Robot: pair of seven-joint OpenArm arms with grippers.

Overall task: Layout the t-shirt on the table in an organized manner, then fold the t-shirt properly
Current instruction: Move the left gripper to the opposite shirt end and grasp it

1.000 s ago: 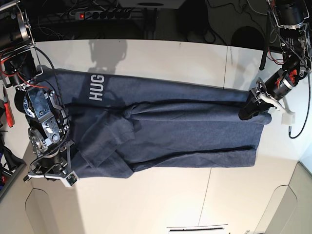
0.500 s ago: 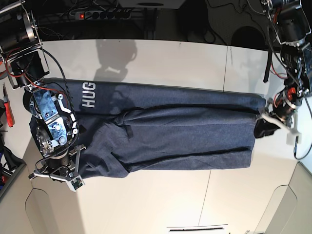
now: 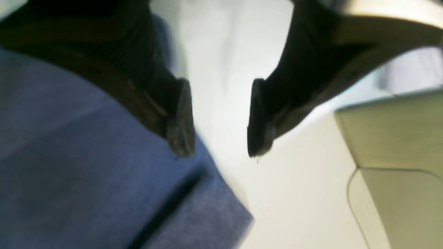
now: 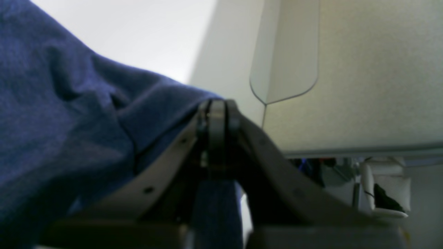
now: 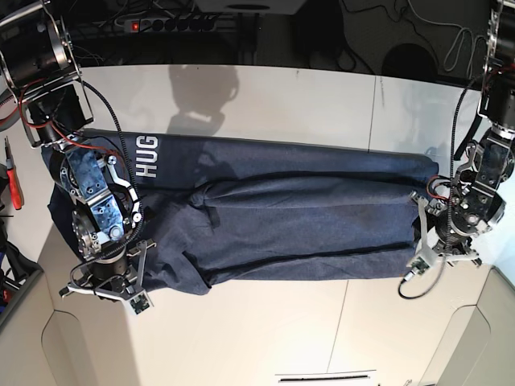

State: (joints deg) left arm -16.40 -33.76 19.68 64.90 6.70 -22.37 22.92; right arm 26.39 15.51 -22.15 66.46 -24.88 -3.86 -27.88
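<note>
Wrist views, right pincer (image 4: pixel 217 114) pinching t-shirt (image 4: pixel 69 114), left pincer (image 3: pixel 219 121) agape

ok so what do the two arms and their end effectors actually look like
Both arms are black and bare-metal, with exposed motors and loose red and black cables. The left end effector has dark curved fingers with flat pads; the right end effector has dark fingers with small holes.

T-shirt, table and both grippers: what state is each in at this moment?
t-shirt: lying lengthwise on the table, partly folded, creased, lettering showing near one end.
table: bare around the shirt.
left gripper: open, empty, above the shirt's edge.
right gripper: shut on the t-shirt's fabric.
</note>
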